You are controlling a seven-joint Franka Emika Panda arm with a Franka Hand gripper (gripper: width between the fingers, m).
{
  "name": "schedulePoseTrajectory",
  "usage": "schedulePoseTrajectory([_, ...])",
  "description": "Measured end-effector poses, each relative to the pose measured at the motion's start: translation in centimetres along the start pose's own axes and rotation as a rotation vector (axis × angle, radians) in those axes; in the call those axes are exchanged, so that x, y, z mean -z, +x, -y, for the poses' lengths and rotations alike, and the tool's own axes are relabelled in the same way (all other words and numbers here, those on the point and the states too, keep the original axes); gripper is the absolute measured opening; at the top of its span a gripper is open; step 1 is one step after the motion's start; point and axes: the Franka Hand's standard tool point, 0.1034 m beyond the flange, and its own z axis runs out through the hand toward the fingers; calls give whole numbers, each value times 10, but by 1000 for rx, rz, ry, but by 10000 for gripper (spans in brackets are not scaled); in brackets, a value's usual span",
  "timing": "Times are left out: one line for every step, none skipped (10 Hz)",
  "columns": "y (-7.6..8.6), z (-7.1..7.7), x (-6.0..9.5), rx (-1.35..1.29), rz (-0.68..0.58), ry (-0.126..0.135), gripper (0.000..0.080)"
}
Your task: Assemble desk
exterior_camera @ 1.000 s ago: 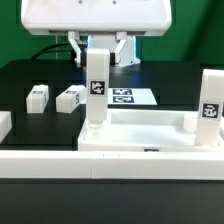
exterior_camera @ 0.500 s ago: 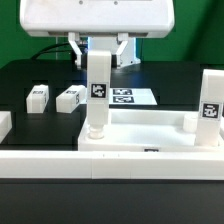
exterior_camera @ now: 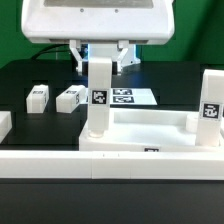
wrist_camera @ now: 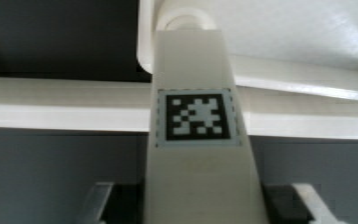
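Right, nearest the camera runs the long low white rail (exterior_camera: 50, 165), and just behind it sits the wide white plastic tray-like slab (exterior_camera: 150, 130) of the desk. At the slab's corner on the exterior view's left, a white square-section block leg (exterior_camera: 99, 100) stands on end with its foot on the raised corner socket (exterior_camera: 93, 137). The hand (exterior_camera: 100, 56) is clamped on the leg's upper part, and the wrist view shows a finger on either side.

That's the key line-up: the leg's long axis runs close to vertical, perhaps leaning a touch, and the socket lies directly beneath the hand. I'd say the next move has to work down along that axis, and any lean could make it bind.

Over on the exterior view's right, a second upright leg (exterior_camera: 210, 108) stands at the slab's other corner. Further back, two loose white leg blocks (exterior_camera: 38, 97) (exterior_camera: 70, 98) lie on the black surface (exterior_camera: 20, 75), well apart from the hand. The marker board (exterior_camera: 135, 97) lies beyond the slab.
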Motion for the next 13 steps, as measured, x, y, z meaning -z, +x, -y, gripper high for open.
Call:
schedulePoseTrajectory([-1,0,-1,2,-12,-7,290])
schedulePoseTrajectory([-3,1,-1,6,-38,-18,290])
schedulePoseTrajectory([-5,2,0,9,-61,-29,290])
schedulePoseTrajectory([-7,2,0,12,-86,-39,290])
schedulePoseTrajectory([-7,1,1,15,-114,-52,290])
schedulePoseTrajectory([-7,1,1,15,-114,-52,290])
schedulePoseTrajectory([-7,1,1,15,-113,-52,290])
schedulePoseTrajectory([-7,1,0,15,-113,-52,448])
schedulePoseTrajectory([-7,1,0,15,-113,-52,574])
schedulePoseTrajectory([-8,1,0,14,-113,-54,574])
schedulePoseTrajectory([-11,-2,-3,12,-110,-57,634])
schedulePoseTrajectory([-11,-4,-2,8,-109,-59,645])
schedulePoseTrajectory([-9,-5,0,7,-107,-57,645])
